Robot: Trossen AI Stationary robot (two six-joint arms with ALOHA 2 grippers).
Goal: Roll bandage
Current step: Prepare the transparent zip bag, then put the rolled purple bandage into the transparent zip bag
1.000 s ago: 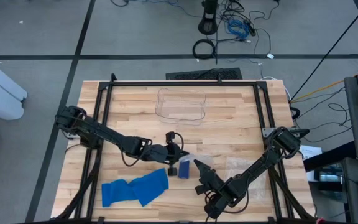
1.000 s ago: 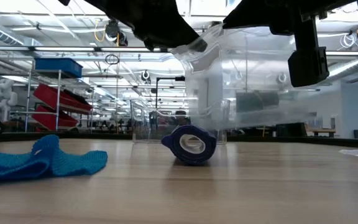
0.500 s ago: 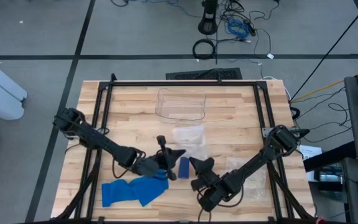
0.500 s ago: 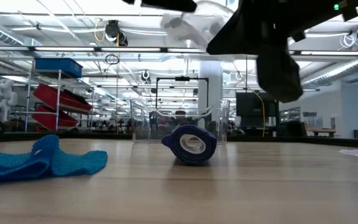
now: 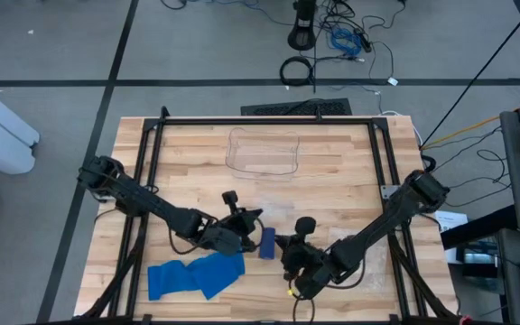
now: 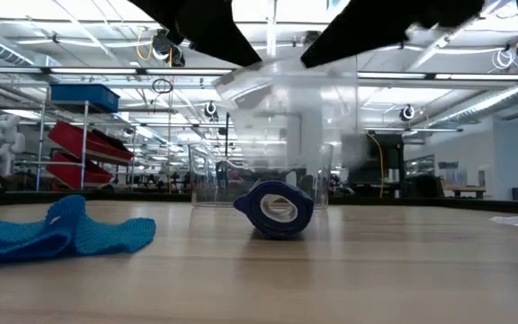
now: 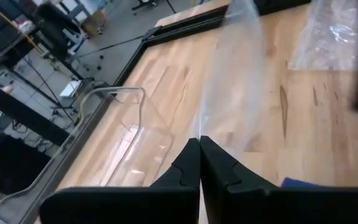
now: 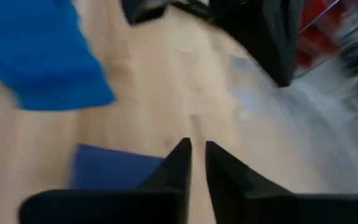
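Layout, left to right, please?

Me: Farthest left at the table's near edge is the cloth, crumpled and flat. Next is my left gripper, fingers pressed together on a clear bag, which hangs above the table. Then comes the roll, lying on the wood just right of that gripper. Just beyond it is my right gripper, fingers a slit apart with nothing between them.

So the roll sits between your two hands?

Me: Yes, near both and touching neither, as far as I can see from above. It is below and a little right of my left fingertips. From my right wrist it shows as a dark blue patch off to one side of my fingers, not in line with them.

Which way does its long axis run?

Me: Front to back across the table. From table height its open core faces the near edge, turned slightly aside. From above it is a short bar, longer front to back than across.

Which hand should take it?

Me: My right, I judge. The left is busy with the bag, and the right is empty and just as close. The fingers would have to part wider than this slit and come in from the right, across the axis, so the pads close on the curved sides and not the ends.

Any risk?

Me: It is round, so a nudge from either side could roll it away, left or right.
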